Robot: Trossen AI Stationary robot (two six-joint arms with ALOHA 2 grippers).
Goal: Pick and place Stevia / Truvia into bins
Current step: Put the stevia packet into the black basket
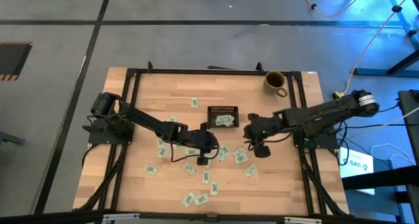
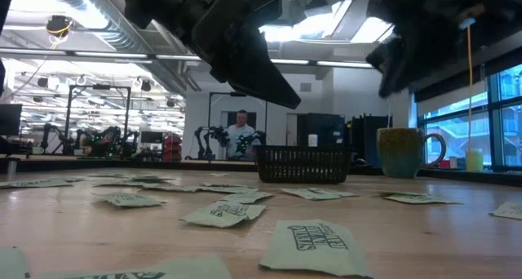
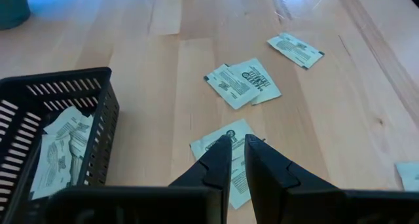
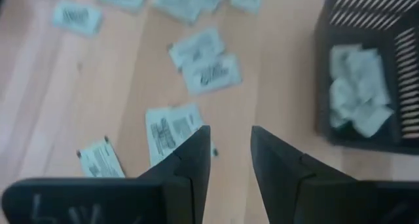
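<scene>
On the pale wooden table [image 1: 137, 99], a small black slotted plastic tray [image 1: 223, 116] sits near the middle toward the far edge, with several pale green and white paper sweetener packets [image 1: 226, 121] already lying inside it. Many more of these packets are scattered flat across the table in front of the tray and toward the near edge. The left gripper [image 3: 237, 160] hangs well above a packet beside the tray, its fingers almost pressed together with only a thin slit between them. The right gripper [image 4: 230, 152] hovers over loose packets on the tray's other side, fingers spread and holding nothing. An olive-yellow ceramic mug [image 1: 275, 82] stands near the far right corner.
</scene>
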